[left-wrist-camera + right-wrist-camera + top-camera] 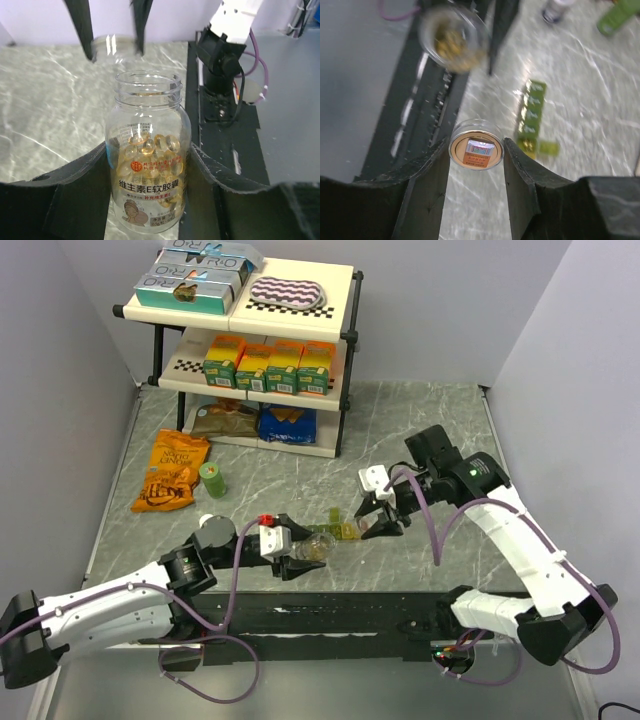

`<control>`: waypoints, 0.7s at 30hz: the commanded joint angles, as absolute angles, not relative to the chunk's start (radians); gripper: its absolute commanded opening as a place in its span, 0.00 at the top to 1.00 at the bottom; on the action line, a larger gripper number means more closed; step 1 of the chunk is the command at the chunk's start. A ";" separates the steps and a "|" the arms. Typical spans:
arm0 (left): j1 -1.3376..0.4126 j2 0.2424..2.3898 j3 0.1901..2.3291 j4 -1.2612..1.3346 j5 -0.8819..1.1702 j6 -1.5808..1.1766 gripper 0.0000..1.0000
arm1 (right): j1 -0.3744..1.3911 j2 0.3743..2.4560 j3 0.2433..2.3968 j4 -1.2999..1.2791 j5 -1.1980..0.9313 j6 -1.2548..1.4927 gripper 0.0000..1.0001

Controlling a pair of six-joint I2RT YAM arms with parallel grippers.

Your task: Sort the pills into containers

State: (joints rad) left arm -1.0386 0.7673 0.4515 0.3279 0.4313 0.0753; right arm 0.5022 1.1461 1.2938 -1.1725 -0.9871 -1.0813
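My left gripper [300, 550] is shut on a clear uncapped bottle [148, 165] of yellow softgel pills [150, 147], held well above the table. My right gripper [476, 146] is shut on the bottle's clear round cap [476, 152], lifted off the table. The containers, a green-to-yellow strip [340, 526], lie on the marble table between the two grippers. In the right wrist view the strip [531, 112] shows with its end lid [547, 148] flipped open. The bottle also appears blurred in the right wrist view [452, 37].
A green cylindrical bottle [212, 479] and an orange snack bag [172, 472] lie at the left. A white-capped bottle [207, 521] stands behind my left arm. A three-tier shelf [250, 350] of boxes and bags stands at the back. A black mat [330, 610] runs along the near edge.
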 commanded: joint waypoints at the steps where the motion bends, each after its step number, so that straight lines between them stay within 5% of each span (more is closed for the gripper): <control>1: -1.043 0.782 0.525 0.353 0.482 0.035 0.99 | 0.563 1.131 1.365 -1.221 -1.072 -1.100 0.82; 21: -1.045 0.896 0.612 0.282 0.535 -0.092 0.99 | 0.817 1.244 1.500 -1.243 -0.879 -1.094 0.82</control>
State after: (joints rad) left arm -1.0386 0.9005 0.5674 0.2455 0.5022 -0.0628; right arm 0.7685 1.2335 1.4731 -1.2312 -0.9226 -1.0859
